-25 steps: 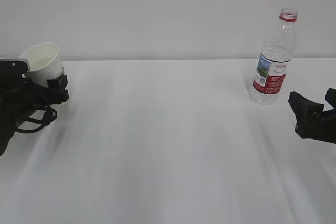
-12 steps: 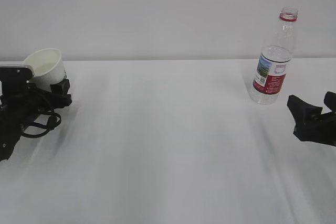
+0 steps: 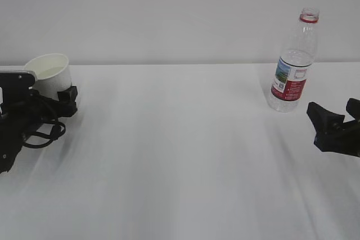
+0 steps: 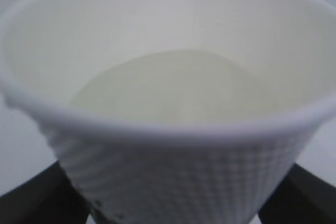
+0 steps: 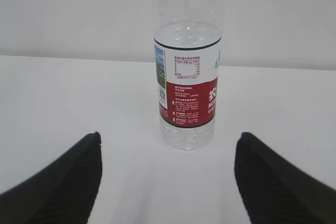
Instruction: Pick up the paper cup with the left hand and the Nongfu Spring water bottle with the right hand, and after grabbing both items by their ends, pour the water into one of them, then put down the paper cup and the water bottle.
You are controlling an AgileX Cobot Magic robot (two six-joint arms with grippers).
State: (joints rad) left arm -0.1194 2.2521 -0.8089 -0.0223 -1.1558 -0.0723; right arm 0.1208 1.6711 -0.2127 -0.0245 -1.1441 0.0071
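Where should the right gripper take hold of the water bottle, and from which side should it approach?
Probably the labelled lower body of the water bottle, approached level from the front, where the open right gripper already faces it. The bottle stands upright on the table, uncapped, and the jaws stand wider than its body.

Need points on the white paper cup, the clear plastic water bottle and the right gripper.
White tapered paper cup (image 3: 53, 74): exterior view, outer side wall.
Clear ribbed plastic water bottle with red-and-white label (image 5: 188, 98): right wrist view, on the label.
Black right gripper (image 3: 337, 117): exterior view, midway between its fingertips.
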